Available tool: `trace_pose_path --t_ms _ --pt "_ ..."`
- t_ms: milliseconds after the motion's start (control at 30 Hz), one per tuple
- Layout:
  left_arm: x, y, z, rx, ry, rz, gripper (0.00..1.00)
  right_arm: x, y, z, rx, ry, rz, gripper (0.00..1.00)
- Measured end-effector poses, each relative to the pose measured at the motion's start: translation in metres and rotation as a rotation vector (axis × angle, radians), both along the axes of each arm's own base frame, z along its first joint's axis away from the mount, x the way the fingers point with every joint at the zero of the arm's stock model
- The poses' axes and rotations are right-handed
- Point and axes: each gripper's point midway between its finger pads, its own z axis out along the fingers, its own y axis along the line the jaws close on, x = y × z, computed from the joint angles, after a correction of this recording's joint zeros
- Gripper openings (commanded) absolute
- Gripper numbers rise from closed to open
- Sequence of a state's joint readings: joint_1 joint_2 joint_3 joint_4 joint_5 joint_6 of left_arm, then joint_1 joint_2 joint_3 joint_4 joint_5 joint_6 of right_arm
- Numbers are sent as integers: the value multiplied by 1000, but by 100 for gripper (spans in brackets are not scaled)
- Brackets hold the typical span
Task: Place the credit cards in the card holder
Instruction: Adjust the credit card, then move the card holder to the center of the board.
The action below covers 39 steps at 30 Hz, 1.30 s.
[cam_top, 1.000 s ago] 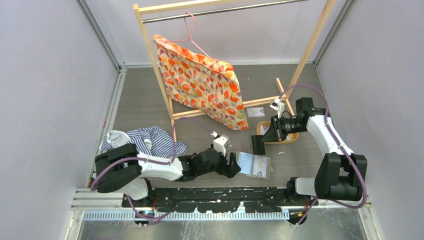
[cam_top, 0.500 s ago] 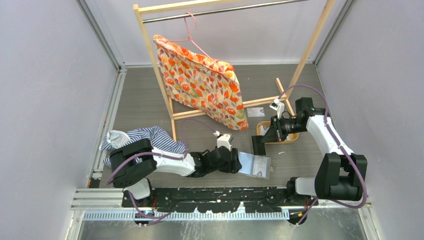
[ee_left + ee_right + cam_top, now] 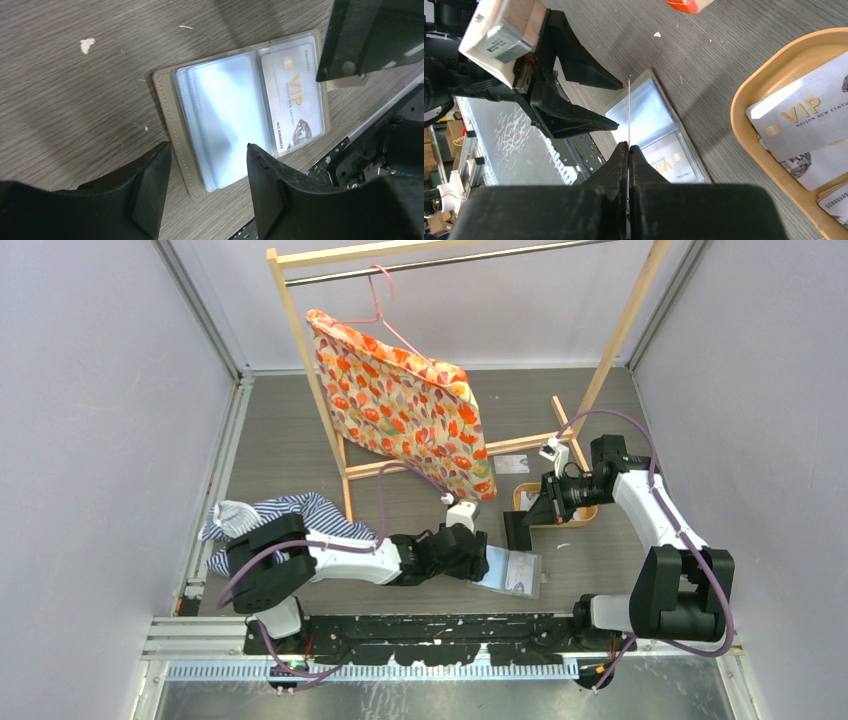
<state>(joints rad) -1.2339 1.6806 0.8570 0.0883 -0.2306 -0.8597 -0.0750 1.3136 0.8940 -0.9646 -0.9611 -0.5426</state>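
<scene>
**Black card poised above the open holder**

The left claw (image 3: 209, 150) stands with its jaws apart, straddling the near edge of the card holder (image 3: 225, 110). The holder lies open and flat directly beneath and just ahead of it. I judge this claw is there to pin or steady the holder so the sleeves stay exposed. Whether its fingers actually press the cover cannot be told.

The right claw (image 3: 629, 147) is clamped tight on the black card (image 3: 375, 35), which sticks straight out from its tips and shows only as a thin edge in its own camera. The card hangs above the holder's far half, apart from it, probably lined up for a sleeve mouth. A pale VIP card (image 3: 292, 100) already sits in the sleeve below it. More cards (image 3: 804, 120) wait in the tan tray (image 3: 744, 95), just to the right claw's side.

The table (image 3: 75, 100) is grey wood-grain, matte, with a few white crumbs (image 3: 87, 45). Pale walls close the cell in. Well beyond both claws stands a wooden garment rack (image 3: 300, 360) hung with floral fabric (image 3: 410, 410), and a striped cloth (image 3: 300, 518) lies behind the left arm.
</scene>
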Motion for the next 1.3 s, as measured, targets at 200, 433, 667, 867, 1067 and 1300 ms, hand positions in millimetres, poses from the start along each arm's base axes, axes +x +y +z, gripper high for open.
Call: trace_pose_path --t_ms 200,433,667,867,1067,1300 --pt "2 -6 -11 26 19 -7 52 0 0 0 -3 0 0 1" --pt "4 -12 -12 27 25 -3 30 0 -1 -3 -7 9 -1 1" --pt "7 -11 -22 39 40 20 0 0 -1 -4 -7 16 1 1" --pt "14 -8 -22 -24 40 100 0 1 -1 -8 -6 33 2 1" --pt "17 25 -23 -93 20 221 0 5 0 -8 -1 38 -17 1" --pt "15 55 -18 -139 -43 207 49 8 -2 -13 -35 40 -20 1"
